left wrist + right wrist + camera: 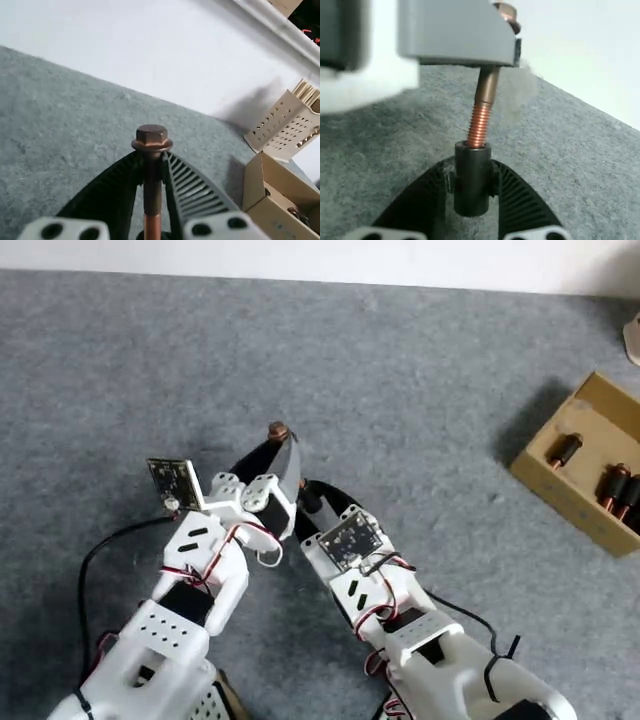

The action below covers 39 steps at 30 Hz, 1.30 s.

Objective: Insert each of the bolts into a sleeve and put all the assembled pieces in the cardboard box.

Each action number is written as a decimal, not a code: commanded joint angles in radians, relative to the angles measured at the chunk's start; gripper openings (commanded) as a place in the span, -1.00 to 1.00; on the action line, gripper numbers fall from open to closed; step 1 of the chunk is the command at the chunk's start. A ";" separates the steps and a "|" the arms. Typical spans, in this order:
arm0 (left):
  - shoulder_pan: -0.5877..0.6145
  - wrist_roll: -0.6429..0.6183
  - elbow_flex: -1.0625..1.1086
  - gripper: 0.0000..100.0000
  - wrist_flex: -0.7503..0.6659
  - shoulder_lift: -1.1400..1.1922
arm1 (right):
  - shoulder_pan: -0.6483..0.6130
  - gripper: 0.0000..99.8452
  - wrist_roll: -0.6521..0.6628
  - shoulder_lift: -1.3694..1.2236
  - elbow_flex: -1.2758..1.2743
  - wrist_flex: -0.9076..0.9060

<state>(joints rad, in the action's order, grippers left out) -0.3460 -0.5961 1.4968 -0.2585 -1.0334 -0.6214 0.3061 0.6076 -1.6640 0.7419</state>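
Both parts gripped: left gripper [152, 167] clamped bolt [151, 140], right gripper [471, 187] clamped sleeve [471, 160]. Thread tip sat at sleeve mouth; slight tilt could jam or dislodge bolt.

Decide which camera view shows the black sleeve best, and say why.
The right wrist view: the sleeve stands close and whole in the right gripper, with the bolt entering its top. The high view gives a dark sliver at the bolt's end; the left wrist view looks along the bolt instead.
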 commanded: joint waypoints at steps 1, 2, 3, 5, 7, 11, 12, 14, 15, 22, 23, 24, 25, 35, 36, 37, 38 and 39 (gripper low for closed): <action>-0.022 -0.026 -0.058 -0.99 -0.020 -0.019 | -0.018 -0.99 0.006 0.007 -0.107 -0.001; -0.022 -0.037 -0.058 -0.99 -0.020 -0.019 | -0.016 -0.99 0.006 0.007 -0.107 -0.001; -0.022 -0.041 -0.056 -0.99 -0.020 -0.019 | -0.015 -0.99 0.008 0.007 -0.107 -0.001; -0.022 -0.041 -0.051 -0.99 -0.018 -0.018 | -0.013 -0.99 0.008 0.007 -0.107 0.001; -0.021 -0.041 -0.045 -0.99 -0.015 -0.018 | -0.008 -0.99 0.008 0.007 -0.107 0.002; -0.021 -0.040 -0.035 -0.99 0.055 -0.021 | 0.045 -0.99 0.005 0.007 -0.107 0.002; -0.022 -0.034 -0.035 -0.99 0.074 -0.024 | 0.056 -0.99 0.005 0.007 -0.107 0.002; -0.022 -0.008 -0.036 -0.99 0.106 -0.025 | 0.065 -0.99 0.005 0.007 -0.107 0.002; -0.022 0.003 -0.036 -0.99 0.120 -0.025 | 0.068 -0.99 0.005 0.007 -0.107 0.004; -0.024 0.066 -0.028 -0.99 0.230 -0.025 | 0.071 -0.99 0.005 0.008 -0.107 0.004; -0.028 0.075 -0.028 -0.99 0.249 -0.025 | 0.071 -0.99 0.005 0.008 -0.107 0.004; -0.045 0.092 -0.028 -0.99 0.269 -0.025 | 0.071 -0.99 0.005 0.008 -0.107 0.004; -0.068 0.114 -0.028 -0.99 0.287 -0.025 | 0.071 -0.99 0.005 0.008 -0.107 0.004; -0.113 0.176 -0.028 -0.98 0.316 -0.022 | 0.088 -0.99 0.005 0.008 -0.107 0.004; -0.116 0.176 -0.028 -0.98 0.316 -0.019 | 0.088 -0.99 0.005 0.008 -0.107 0.004; -0.116 0.176 -0.028 -0.98 0.316 -0.019 | 0.088 -0.99 0.005 0.008 -0.107 0.004; -0.116 0.176 -0.028 -0.98 0.316 -0.019 | 0.088 -0.99 0.005 0.008 -0.107 0.004; -0.114 0.176 -0.028 -0.97 0.316 -0.019 | 0.088 -0.99 0.005 0.008 -0.107 0.004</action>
<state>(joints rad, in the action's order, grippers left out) -0.4565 -0.4289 1.4922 0.0422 -1.0518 -0.5631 0.3046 0.6061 -1.6640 0.7388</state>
